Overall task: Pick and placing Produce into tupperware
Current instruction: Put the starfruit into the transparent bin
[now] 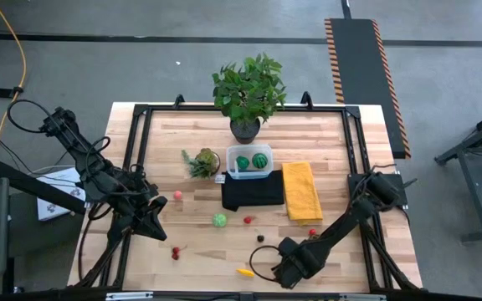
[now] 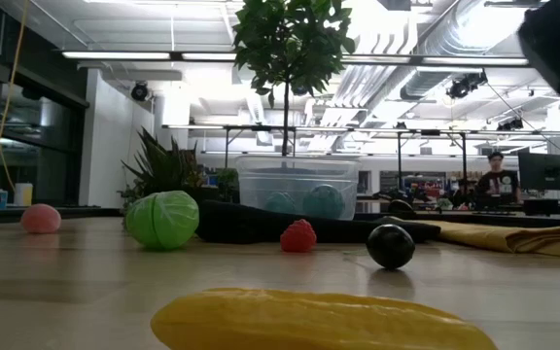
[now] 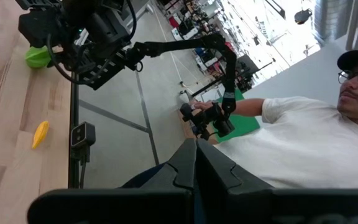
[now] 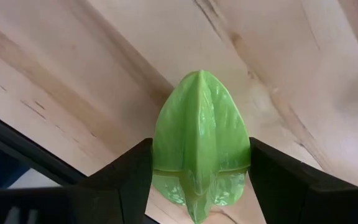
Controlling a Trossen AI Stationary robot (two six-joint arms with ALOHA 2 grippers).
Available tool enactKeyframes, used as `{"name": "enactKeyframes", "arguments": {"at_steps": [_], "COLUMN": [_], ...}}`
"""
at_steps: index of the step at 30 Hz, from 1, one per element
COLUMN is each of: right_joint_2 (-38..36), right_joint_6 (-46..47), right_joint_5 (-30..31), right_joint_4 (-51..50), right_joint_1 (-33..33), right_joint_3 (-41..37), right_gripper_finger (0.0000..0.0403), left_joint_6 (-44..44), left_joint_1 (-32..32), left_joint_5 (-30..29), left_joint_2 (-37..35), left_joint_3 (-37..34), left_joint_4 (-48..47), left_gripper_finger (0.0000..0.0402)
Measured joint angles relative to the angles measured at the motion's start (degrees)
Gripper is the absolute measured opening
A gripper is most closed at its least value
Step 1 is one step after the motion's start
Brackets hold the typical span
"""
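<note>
My right gripper (image 1: 284, 269) hangs over the table's near edge, shut on a light green leafy piece (image 4: 201, 130). The clear tupperware (image 1: 249, 161) stands at the table's middle on the far end of a black cloth, with two dark green striped balls (image 1: 260, 160) inside. A green cabbage (image 1: 219, 220), red berry (image 1: 248, 221), black ball (image 1: 260, 238), cherries (image 1: 175, 251), a pink piece (image 1: 176, 195) and a yellow piece (image 1: 244, 271) lie loose on the wood. My left gripper (image 1: 153, 226) waits at the table's left side, shut (image 3: 196, 163). My right gripper pinches the leafy piece between its two fingers, one finger (image 4: 132, 171) on each flank of its wider lower half (image 4: 166, 165). The pointed tip (image 4: 199, 78) sticks out past the fingers. The piece is lifted clear above the wood.
A yellow cloth (image 1: 302, 191) lies right of the black cloth (image 1: 252, 194). A small spiky plant (image 1: 202, 161) stands left of the tupperware, and a big potted plant (image 1: 248, 88) stands behind it. A person (image 3: 303, 137) sits beyond the table's near edge.
</note>
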Motion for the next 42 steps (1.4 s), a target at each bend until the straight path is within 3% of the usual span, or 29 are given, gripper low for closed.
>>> {"name": "enactKeyframes", "arguments": {"at_steps": [21, 42], "right_joint_2": [-0.39, -0.4], "right_joint_6": [-4.08, -11.12], "right_joint_5": [-0.85, 2.86], "right_joint_4": [3.6, -6.91], "right_joint_1": [-4.0, -6.95], "right_joint_3": [1.5, 12.46], "right_gripper_finger": [0.0218, 0.0218], "left_joint_6": [0.13, 0.22], "left_joint_1": [-0.02, 0.0], "left_joint_5": [0.02, 0.02], "left_joint_2": [0.0, 0.0], "left_joint_3": [0.0, 0.0], "left_joint_4": [-0.77, -2.56], "left_gripper_finger": [0.0001, 0.0001]}}
